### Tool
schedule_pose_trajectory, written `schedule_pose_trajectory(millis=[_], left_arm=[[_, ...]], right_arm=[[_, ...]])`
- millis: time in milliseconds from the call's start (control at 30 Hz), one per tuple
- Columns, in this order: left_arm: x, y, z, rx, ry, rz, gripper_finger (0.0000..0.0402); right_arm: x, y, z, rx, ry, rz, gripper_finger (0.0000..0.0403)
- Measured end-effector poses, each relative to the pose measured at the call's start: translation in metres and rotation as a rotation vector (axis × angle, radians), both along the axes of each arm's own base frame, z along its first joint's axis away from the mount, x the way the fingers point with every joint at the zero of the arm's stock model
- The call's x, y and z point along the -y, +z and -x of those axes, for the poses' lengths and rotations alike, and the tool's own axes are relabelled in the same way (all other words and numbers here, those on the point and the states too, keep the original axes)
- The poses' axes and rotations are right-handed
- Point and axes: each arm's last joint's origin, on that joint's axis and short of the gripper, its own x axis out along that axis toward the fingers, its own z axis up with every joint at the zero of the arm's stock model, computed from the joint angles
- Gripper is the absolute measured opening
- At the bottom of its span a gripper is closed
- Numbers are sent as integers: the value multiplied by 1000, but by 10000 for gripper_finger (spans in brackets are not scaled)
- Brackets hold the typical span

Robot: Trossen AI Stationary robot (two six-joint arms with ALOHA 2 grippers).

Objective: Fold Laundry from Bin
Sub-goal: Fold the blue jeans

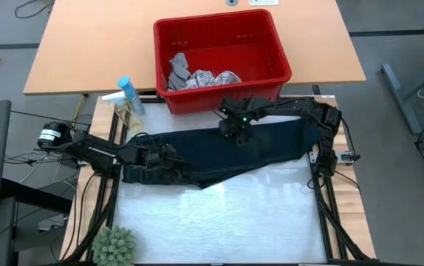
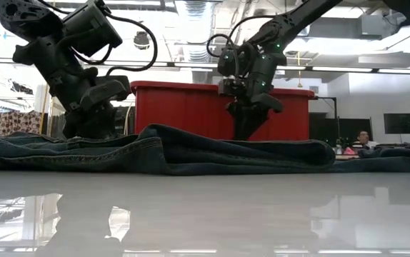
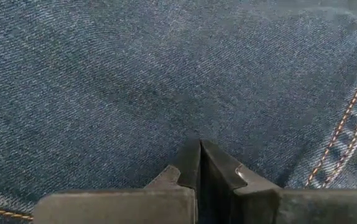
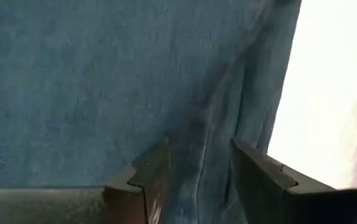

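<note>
Dark denim trousers [image 1: 219, 151] lie spread flat across the table from left to right, in front of the red bin [image 1: 275, 44]. The bin holds a grey cloth [image 1: 177, 68] and a white printed cloth [image 1: 213, 77]. My left gripper [image 1: 166, 157] is shut, down on the trousers' left part. My right gripper [image 1: 234, 133] is at the trousers' far edge, near their middle, part open around a ridge of the denim [image 4: 197, 155]. In the low view both grippers, left [image 2: 94, 132] and right [image 2: 246, 132], reach down onto the cloth. My left gripper meets the flat face of the trousers [image 3: 200, 127] with its shut fingertips [image 3: 191, 158], coming slanting down from the table's left. No cloth shows between the fingers. The trousers lie on the table under them. My right gripper has a raised fold of the trousers [image 4: 198, 146] between its two fingers [image 4: 157, 171], close to the cloth's far edge beside the bare table. The fingers come steeply from above. One layer or several, I cannot tell. The trousers stay lying on the table.
A spray bottle [image 1: 127, 96] stands at the table's far left corner, next to the bin. A small green plant [image 1: 116, 244] sits at the near left corner. The near half of the white table top [image 1: 227, 222] is bare.
</note>
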Motion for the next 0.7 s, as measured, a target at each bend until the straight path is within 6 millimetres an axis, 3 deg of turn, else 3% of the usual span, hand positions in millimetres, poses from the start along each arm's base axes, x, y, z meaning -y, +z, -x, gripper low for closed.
schedule_pose_trajectory(millis=[433,700], left_arm=[[0,0,0,4,14,13,0],[0,0,0,7,18,25,0]], right_arm=[[4,-10,7,-23,-18,-9,189],[3,-29,5,-98,-22,-25,179]])
